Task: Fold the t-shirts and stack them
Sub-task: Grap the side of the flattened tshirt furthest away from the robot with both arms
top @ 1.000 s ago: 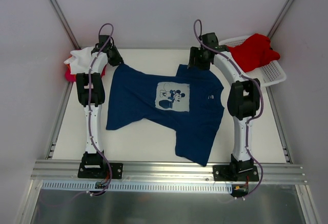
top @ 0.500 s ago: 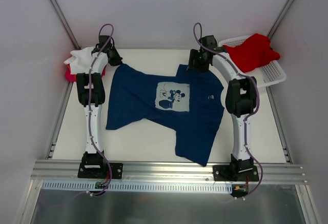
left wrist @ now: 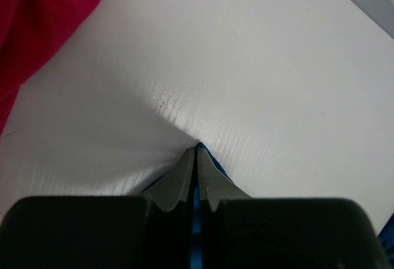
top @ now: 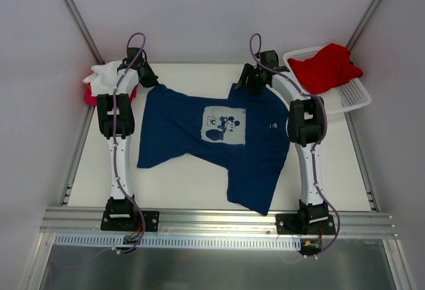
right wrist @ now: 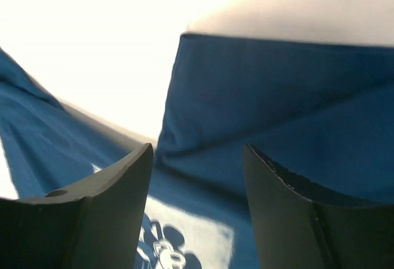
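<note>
Now: left gripper (left wrist: 196, 152) jaws together, pinching a far corner of the navy shirt (top: 219, 144); blue cloth shows between the fingers (left wrist: 178, 183). Right gripper (right wrist: 197, 155) jaws apart, over the shirt's far edge, with a navy fold below and between them; cannot tell whether they touch it. Shirt lies spread print-up, somewhat rumpled, on the table (top: 186, 184), reaching from one pair of jaws to the other. Left of the left jaws, near: white shirt (top: 105, 74) atop reddish cloth (top: 88, 96). Right of the right jaws: red shirt (top: 325, 68) draped over the basket (top: 355, 96). Table white, matte; walls pale.
</note>
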